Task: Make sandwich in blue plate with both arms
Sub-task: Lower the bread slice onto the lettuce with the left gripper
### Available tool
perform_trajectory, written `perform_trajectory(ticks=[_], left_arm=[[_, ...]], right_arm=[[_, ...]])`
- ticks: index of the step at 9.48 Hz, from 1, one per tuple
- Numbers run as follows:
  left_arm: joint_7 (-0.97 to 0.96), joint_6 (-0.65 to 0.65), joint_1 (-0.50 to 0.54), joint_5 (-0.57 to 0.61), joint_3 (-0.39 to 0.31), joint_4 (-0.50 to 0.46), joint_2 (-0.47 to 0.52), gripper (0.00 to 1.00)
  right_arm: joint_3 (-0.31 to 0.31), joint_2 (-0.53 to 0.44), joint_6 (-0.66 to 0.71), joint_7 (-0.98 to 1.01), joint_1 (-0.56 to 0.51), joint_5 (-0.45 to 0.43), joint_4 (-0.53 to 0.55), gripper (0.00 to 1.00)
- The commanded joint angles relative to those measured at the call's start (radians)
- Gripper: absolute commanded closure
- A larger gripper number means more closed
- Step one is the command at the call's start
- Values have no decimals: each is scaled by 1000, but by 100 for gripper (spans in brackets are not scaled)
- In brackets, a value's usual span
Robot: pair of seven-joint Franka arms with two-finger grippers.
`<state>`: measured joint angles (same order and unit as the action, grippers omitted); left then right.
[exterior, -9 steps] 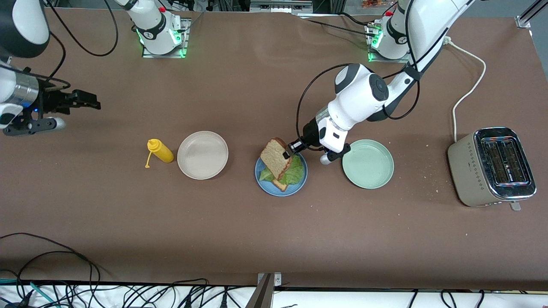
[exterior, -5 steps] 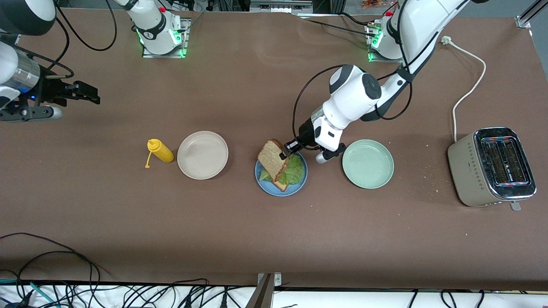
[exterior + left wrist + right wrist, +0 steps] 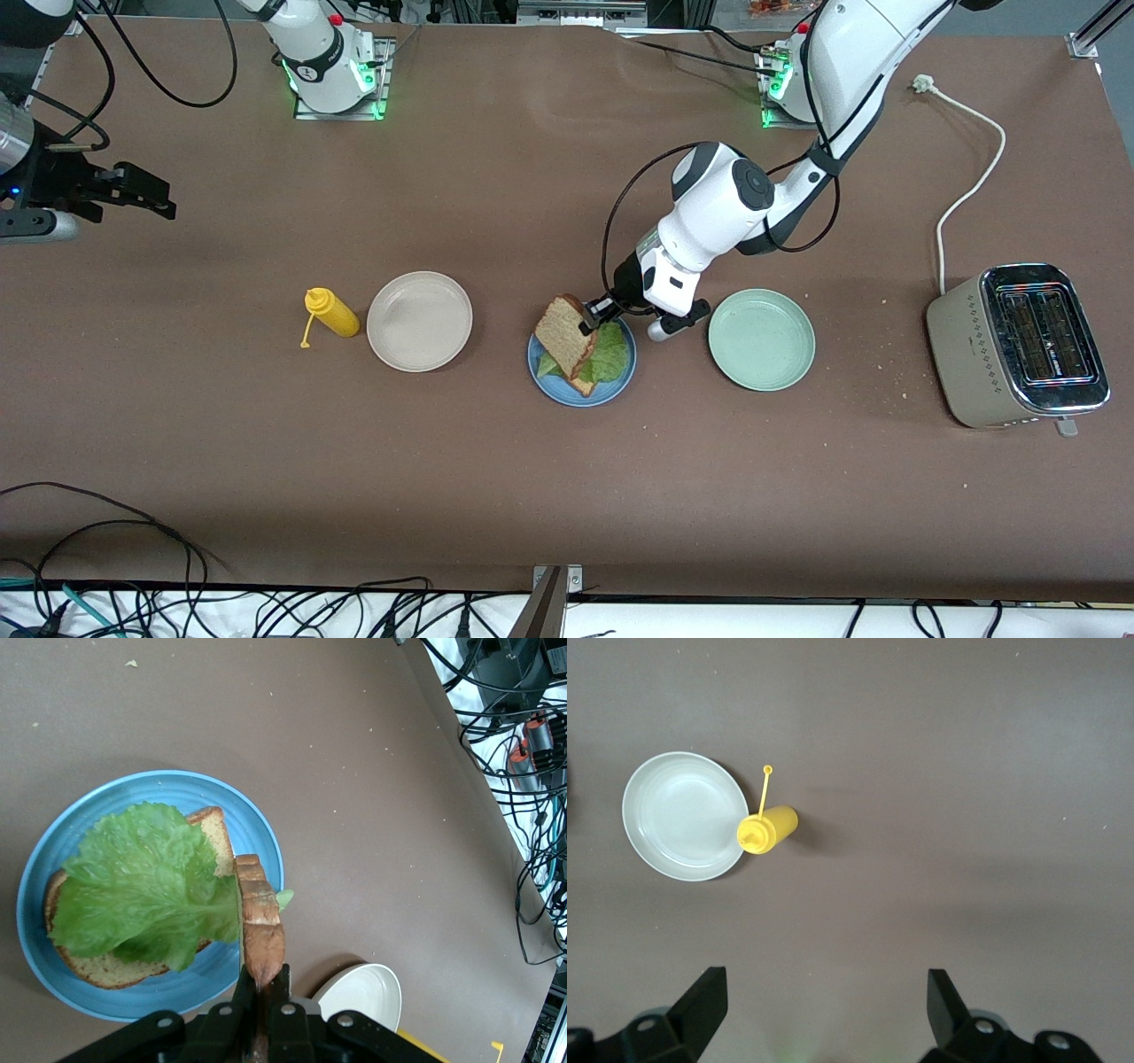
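Presently the top slice (image 3: pixel 563 328) is pinched by its crust in the closed left gripper (image 3: pixel 589 321) and held on edge, tilted, over the blue plate (image 3: pixel 620 385), where the bottom slice (image 3: pixel 97 967) lies flat with the lettuce (image 3: pixel 146 890) spread on it. It is judged that the sandwich lacks only this last slice. A release at this tilt could let the bread topple off the plate's rim toward the beige plate (image 3: pixel 419 321), or land askew and drag the leaf aside; crumbly wholemeal held by so narrow a grip could also tear at the crust. The bread is seen as brown, porous and soft with a darker rind; the leaf is ruffled, thin and limp, and one tip pokes past the held slice. The plate is smooth, round and shallow with a raised rim. The right gripper (image 3: pixel 824 1014) waits with jaws wide apart and empty, over bare table near the right arm's end, well apart from the yellow bottle (image 3: pixel 768 830).
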<state>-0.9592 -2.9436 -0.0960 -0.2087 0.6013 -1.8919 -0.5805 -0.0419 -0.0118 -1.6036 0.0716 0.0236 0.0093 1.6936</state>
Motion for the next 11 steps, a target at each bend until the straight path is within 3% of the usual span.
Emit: perform_trajectory(ticks=[1,4,8,9,11], left_arm=[[2,-8,-18,-32,-23,13,-24,100],[5,6,-13,-29,-40,10,-41,100],[10,80,-24,-23,-89,8,-61,93],[10,80,-24,-23,-89,8,-62,84],[10,80,-24,-23,-89,8,-68,44]], right_arm=[[4,45,1,-4,-5,-14,-69,0],[4,36,22,-12,-5,-25,-71,0],[14,12,50,-16,-5,-25,-75,0],[16,6,57,-18,-4,-23,-75,0],[-3,7,80,-22,-5,-14,-75,0]])
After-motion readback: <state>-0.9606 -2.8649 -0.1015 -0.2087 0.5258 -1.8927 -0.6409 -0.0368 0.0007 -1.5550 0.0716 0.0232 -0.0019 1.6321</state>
